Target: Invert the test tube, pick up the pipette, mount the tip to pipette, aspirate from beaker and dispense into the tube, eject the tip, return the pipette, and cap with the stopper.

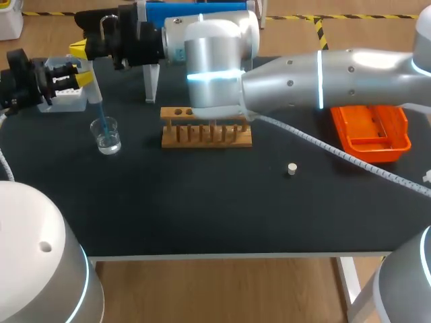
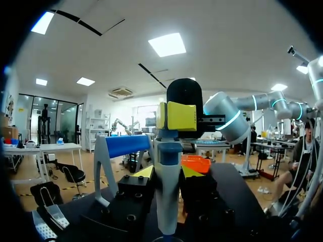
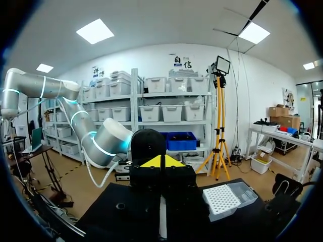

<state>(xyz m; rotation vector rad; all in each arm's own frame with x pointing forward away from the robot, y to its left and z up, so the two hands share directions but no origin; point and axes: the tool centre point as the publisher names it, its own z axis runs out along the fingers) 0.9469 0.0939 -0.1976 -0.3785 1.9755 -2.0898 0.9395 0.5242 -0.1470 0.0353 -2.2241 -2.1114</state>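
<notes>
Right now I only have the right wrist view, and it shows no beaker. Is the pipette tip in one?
Observer: Yes. In the head view the left hand holds the pipette with its tip down inside the beaker.
Operator: Anything in the beaker?
Observer: Clear liquid sits at its bottom.
Operator: Where is the stopper?
Observer: The stopper lies on the table, nearer the robot than the wooden rack, to its right and apart from it.

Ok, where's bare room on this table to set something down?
The whole front strip of the table, nearer than the rack and stopper, is bare. The back left is crowded: beaker, pipette and white box.
</notes>
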